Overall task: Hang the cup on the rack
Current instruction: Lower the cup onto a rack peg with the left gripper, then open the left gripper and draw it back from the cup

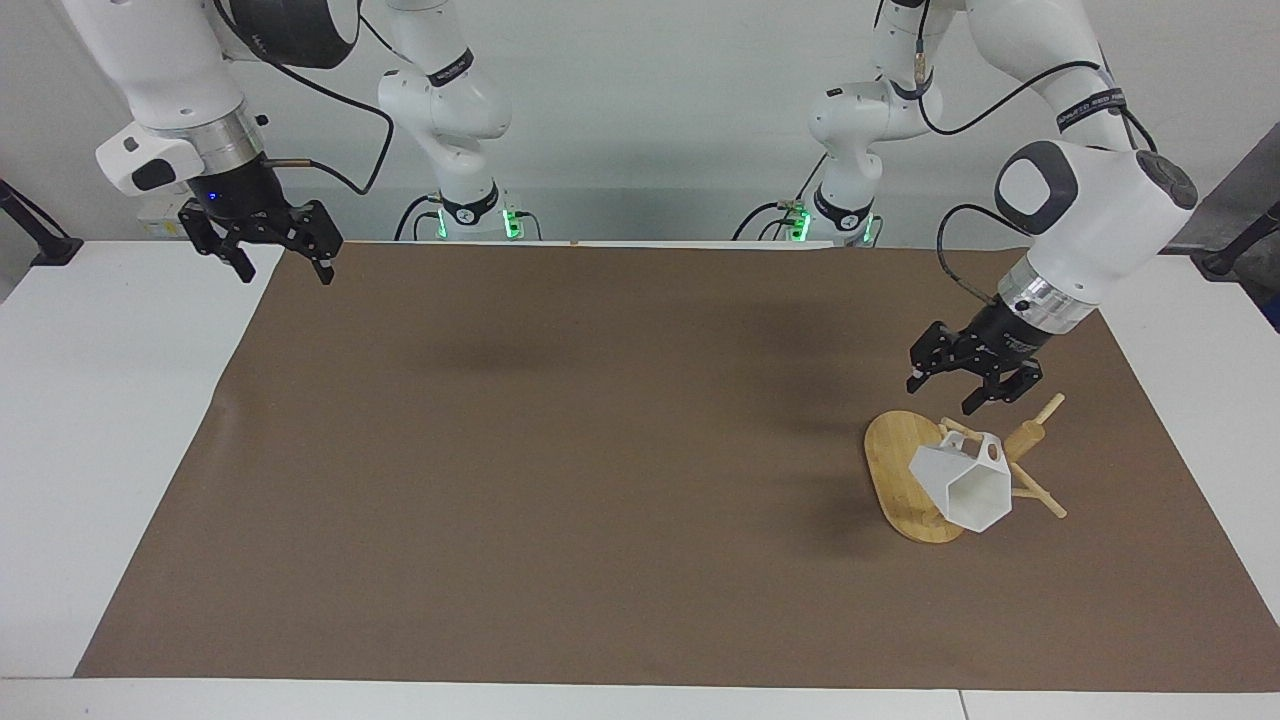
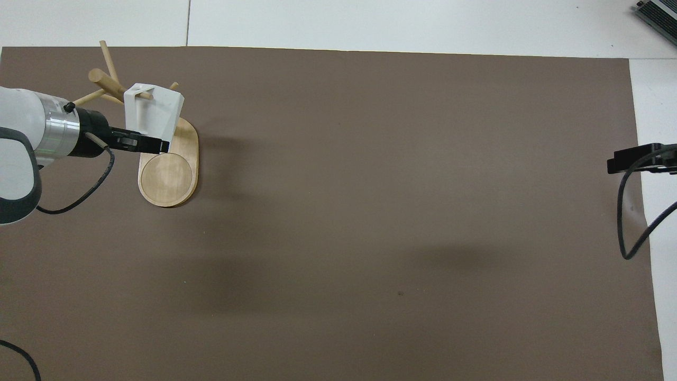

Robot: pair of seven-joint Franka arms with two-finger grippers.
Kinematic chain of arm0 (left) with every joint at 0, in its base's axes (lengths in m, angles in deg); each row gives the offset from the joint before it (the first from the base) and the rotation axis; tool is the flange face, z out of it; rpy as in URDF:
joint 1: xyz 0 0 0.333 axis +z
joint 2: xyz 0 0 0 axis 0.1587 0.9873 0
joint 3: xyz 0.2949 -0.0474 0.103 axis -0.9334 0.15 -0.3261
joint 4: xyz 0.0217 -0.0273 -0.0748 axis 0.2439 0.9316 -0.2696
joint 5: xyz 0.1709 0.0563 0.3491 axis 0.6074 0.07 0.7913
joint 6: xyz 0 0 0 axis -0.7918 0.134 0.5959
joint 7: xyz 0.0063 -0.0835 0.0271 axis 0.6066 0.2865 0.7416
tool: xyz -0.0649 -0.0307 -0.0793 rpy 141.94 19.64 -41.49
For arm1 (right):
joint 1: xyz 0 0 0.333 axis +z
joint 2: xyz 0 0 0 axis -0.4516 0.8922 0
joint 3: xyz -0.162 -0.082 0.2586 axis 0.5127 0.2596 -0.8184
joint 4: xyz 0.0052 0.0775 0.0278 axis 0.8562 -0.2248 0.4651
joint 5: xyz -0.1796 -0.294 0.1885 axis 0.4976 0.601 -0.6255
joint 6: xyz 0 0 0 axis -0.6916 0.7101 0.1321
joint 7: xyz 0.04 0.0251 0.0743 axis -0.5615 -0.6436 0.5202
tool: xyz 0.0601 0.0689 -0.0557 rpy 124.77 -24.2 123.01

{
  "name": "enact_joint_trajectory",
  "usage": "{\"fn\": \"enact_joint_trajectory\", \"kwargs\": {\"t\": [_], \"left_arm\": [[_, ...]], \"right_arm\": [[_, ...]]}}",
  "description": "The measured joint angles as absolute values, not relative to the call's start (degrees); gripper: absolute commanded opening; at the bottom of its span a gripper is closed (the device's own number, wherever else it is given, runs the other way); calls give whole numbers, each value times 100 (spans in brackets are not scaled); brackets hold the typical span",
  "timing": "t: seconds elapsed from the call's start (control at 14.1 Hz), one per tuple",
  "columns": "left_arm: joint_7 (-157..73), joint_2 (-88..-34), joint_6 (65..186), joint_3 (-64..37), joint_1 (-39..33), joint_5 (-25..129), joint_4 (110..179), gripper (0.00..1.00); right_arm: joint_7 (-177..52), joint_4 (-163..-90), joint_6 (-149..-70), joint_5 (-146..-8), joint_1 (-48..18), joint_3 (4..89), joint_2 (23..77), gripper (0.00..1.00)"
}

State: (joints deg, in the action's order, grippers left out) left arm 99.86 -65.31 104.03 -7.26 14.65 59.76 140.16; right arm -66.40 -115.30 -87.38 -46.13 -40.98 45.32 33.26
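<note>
The white faceted cup (image 1: 965, 482) hangs by its handle on a peg of the bamboo rack (image 1: 900, 470), its mouth turned away from the robots. In the overhead view the cup (image 2: 154, 108) covers part of the rack's post, over the oval base (image 2: 169, 172). My left gripper (image 1: 945, 392) is open and empty, just above the rack and apart from the cup; it also shows in the overhead view (image 2: 157, 144). My right gripper (image 1: 285, 272) is open and empty, waiting in the air over the mat's side edge at the right arm's end; only its tip shows in the overhead view (image 2: 616, 161).
A brown mat (image 1: 600, 450) covers most of the white table (image 1: 100, 420). The rack's post (image 1: 1000, 465) leans toward the left arm's end, with thin pegs sticking out. A black cable (image 2: 627, 211) hangs from the right arm.
</note>
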Motion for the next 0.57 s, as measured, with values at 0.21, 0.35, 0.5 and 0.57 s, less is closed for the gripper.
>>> {"fn": "enact_joint_trajectory", "kwargs": {"t": [0.21,0.35,0.5,0.57], "left_arm": [[9748,-6760,10044,-684,1465,6063,13979,90],[9380,-6985,9769,-649,1461,6101,13970,97],[8785,-7151,9606,-600,1452,6106,13970,100],[8474,-7202,9553,-577,1446,6109,13970,100]], "right_arm": [[-6640,-11530,-8738,-4613,-4098,4532,3325,100],[-6640,-11530,-8738,-4613,-4098,4532,3325,100],[-6640,-11530,-8738,-4613,-4098,4532,3325,100],[-6640,-11530,-8738,-4613,-4098,4532,3325,100]]}}
